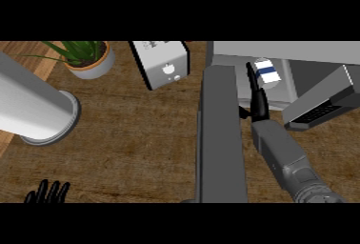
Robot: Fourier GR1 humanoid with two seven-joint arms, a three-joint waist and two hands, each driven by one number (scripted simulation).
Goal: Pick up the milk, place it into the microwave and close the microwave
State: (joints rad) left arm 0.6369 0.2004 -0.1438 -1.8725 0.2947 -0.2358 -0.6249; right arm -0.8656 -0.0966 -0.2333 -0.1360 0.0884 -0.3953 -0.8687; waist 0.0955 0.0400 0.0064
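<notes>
Right forearm point(285, 157) is stretched way forward, right hand point(256, 102) edge-on, fingers point(250, 76) straight. The left hand point(48, 193) sits open bottom-left, fingers up.

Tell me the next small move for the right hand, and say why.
Probably draw the right hand back out of the microwave, leaving the milk behind. The milk looks to be inside the opening already, with the hand right beside it. The door stands open, and it likely cannot swing shut while the forearm crosses the opening.
</notes>
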